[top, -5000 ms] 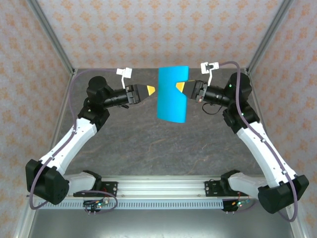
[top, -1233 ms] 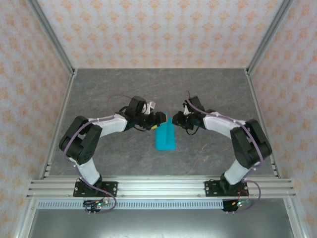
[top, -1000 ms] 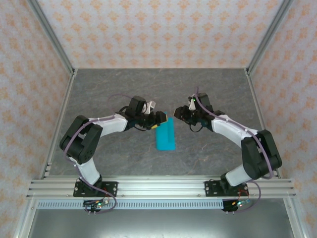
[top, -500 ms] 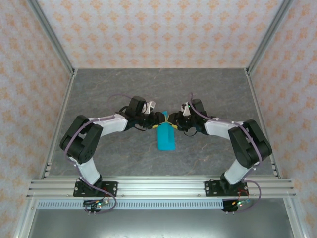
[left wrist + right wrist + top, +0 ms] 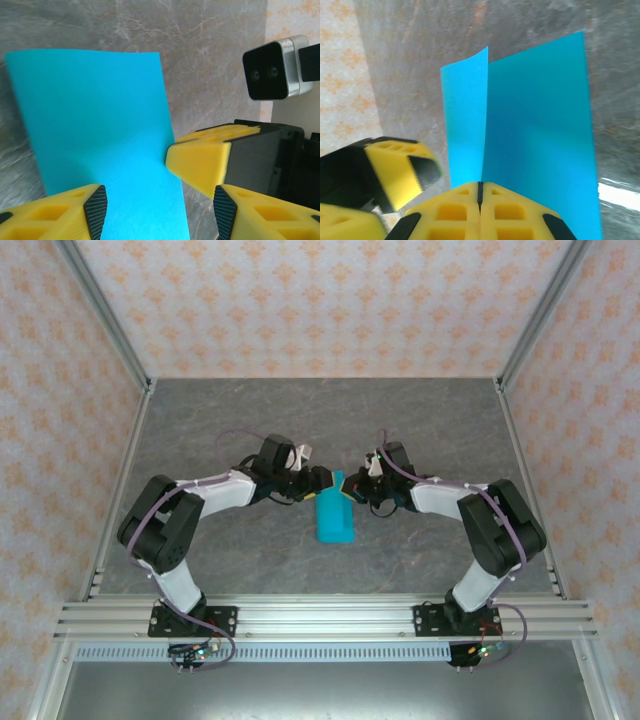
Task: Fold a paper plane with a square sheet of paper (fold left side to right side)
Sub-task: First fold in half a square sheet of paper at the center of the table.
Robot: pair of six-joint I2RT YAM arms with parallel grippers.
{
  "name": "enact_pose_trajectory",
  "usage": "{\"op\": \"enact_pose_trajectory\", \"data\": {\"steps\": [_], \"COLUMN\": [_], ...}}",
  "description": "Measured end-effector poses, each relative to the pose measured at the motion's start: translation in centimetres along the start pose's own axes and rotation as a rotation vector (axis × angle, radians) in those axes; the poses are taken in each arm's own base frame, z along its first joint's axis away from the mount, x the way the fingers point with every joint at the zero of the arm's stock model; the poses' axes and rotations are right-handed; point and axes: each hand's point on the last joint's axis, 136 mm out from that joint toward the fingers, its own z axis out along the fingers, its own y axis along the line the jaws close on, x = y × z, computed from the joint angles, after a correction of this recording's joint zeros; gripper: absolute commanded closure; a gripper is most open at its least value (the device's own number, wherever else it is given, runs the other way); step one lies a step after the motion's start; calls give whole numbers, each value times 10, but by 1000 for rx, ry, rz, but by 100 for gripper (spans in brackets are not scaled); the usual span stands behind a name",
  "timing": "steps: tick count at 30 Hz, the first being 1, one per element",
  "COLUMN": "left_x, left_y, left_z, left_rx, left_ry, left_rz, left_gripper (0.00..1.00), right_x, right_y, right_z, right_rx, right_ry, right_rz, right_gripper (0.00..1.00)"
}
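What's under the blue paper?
The grey table shows all around the blue paper, which lies on it. The patch right beneath the sheet is covered, so I cannot see whether anything else is there.

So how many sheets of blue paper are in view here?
1. The square sheet of paper, folded over, lies mid-table between the left gripper and the right gripper. None seems hidden.

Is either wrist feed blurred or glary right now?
Left wrist: the thin bright cyan-blue paper sheet is sharp, softly shadowed toward the bottom. Right wrist: the left gripper at lower left looks blurred, and a white glare streak crosses the grey marbled table at lower right.
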Motion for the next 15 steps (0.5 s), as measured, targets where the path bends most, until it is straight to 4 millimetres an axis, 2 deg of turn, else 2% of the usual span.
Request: {"op": "enact_pose_trajectory", "data": {"steps": [4,7,12,15], "left_x": [1,4,21,29], "left_y": [5,15,33,36], "left_z": [-16,-21,-9,3], "left_rx": [-79,-135,-227,-269], "left_ry": [-31,-30,30,70], "left_rz": [36,47,54,69], "left_gripper": [36,37,42,44], "right_x": [-3,-3,-4,-4], "right_y": [-10,-19,-30,-32], "right_z": [3,4,4,4], "right_rx": [51,88,134,145], "right_ry": [-10,-15,-25,-28], "right_rz": [-5,-5,-4,-9], "right_gripper": [97,96,96,96]}}
